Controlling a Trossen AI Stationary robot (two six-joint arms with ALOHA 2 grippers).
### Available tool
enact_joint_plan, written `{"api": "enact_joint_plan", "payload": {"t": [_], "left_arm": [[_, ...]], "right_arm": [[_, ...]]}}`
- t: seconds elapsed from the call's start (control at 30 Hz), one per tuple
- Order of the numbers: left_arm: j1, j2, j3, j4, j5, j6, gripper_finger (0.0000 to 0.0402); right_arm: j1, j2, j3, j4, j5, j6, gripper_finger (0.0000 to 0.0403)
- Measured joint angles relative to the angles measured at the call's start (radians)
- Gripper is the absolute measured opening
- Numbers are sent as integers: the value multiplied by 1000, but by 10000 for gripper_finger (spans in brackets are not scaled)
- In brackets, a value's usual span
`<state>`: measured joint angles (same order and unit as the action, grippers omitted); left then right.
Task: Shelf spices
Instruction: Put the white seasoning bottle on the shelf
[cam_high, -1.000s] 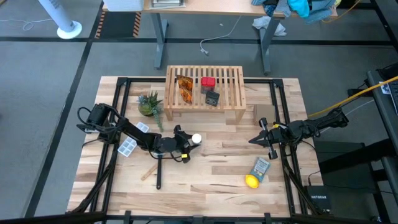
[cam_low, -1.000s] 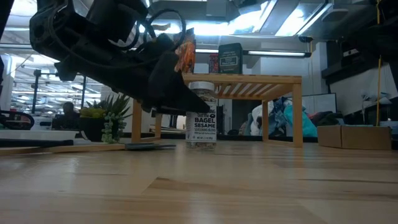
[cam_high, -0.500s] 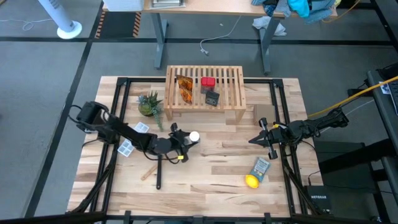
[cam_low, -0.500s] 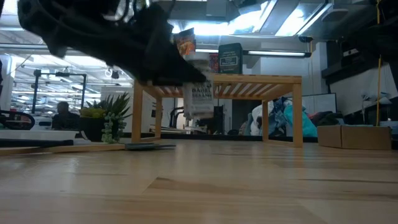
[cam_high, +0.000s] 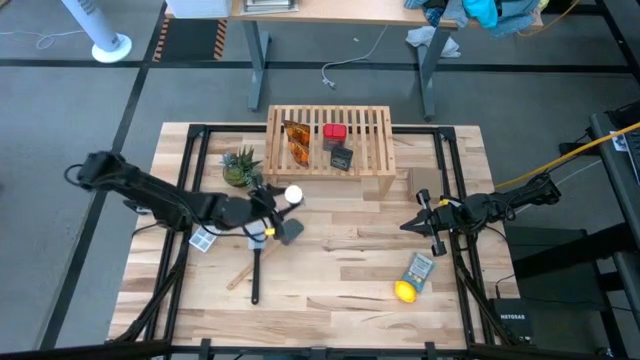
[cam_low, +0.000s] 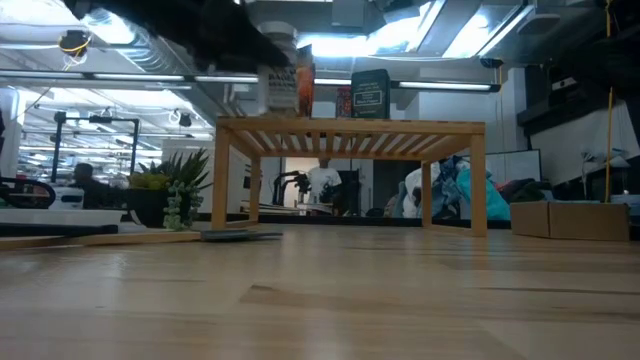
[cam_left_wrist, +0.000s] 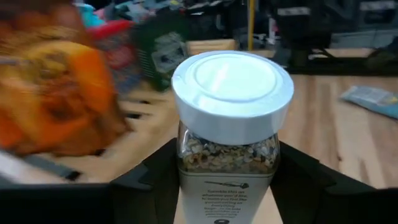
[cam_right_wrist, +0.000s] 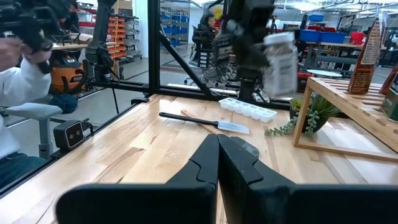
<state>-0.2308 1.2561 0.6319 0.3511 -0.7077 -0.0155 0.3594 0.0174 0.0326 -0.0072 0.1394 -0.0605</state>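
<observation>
You are carrying the white-capped bottle (cam_high: 293, 195), rigid, smooth and slip-prone, left of centre beside the shelf (cam_high: 375, 160), the left claw (cam_high: 272, 205) grasping its body below the cap, while the right claw (cam_high: 408, 224) is waiting clenched.

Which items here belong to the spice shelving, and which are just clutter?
Job:
- seasoning bottle, held by left gripper
- wooden shelf
- amber packets, red box, black box, all on it

Clutter:
- potted plant
- ice cube tray
- spatula
- lemon
- grey-blue packet
</observation>
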Motion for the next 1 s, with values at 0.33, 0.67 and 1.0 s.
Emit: {"api": "enact_joint_plan", "payload": {"t": [0.33,0.67,1.0], "left_arm": [[114,-230,0,-108,86,167,189],[323,-301,0,-174,292,207,191],[514,-298,0,-198,484,187,193]], "right_arm": [[0,0,0,2,0,0,8],[0,0,1,2,-1,0,8],[0,0,2,2,-1,0,8]]}}
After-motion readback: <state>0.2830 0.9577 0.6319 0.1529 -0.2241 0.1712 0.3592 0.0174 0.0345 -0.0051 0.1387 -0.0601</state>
